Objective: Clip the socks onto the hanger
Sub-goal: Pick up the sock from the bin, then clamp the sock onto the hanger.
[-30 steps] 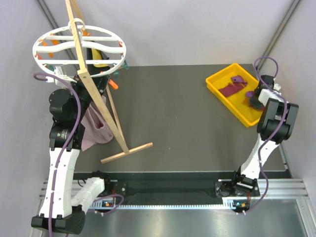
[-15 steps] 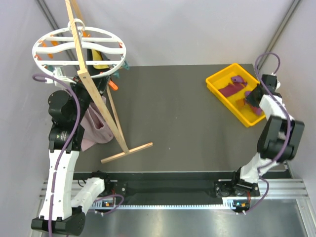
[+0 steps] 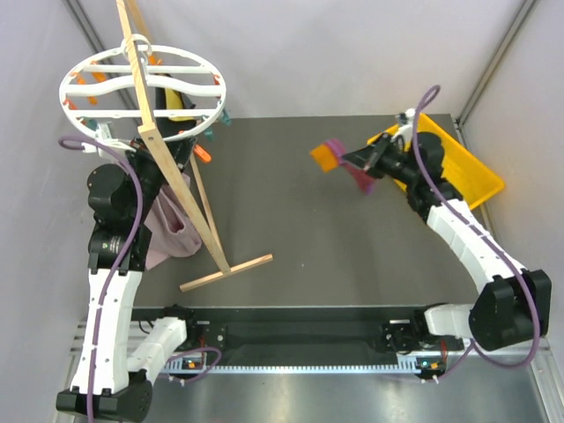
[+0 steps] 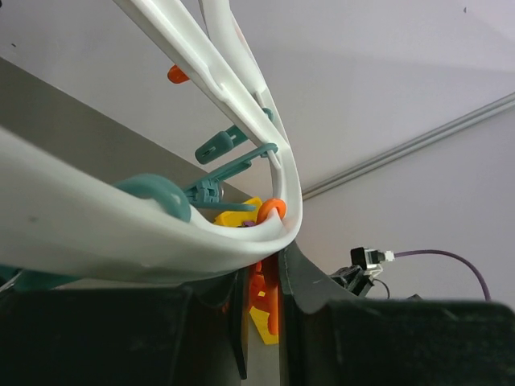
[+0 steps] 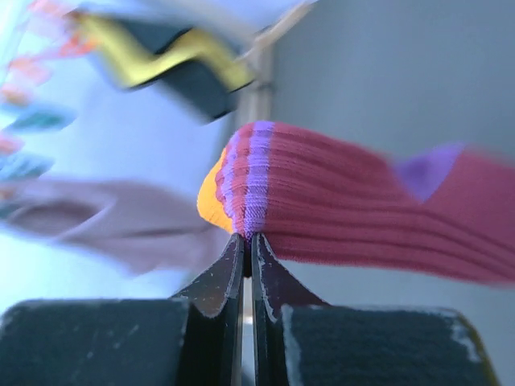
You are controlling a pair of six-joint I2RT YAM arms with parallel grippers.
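Wooden stand (image 3: 144, 88) across hanger (image 3: 185, 69)

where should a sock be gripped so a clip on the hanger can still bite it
Probably as it is held now: by the ribbed band just behind the orange end, coming from the side away from the hanger. The right pincer pinches the sock there, leaving the orange end free.

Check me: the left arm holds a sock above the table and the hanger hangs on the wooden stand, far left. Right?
No: the right fingers, not the left, are shut on the sock, per the right wrist view. The hanger does hang on the wooden stand, far left.
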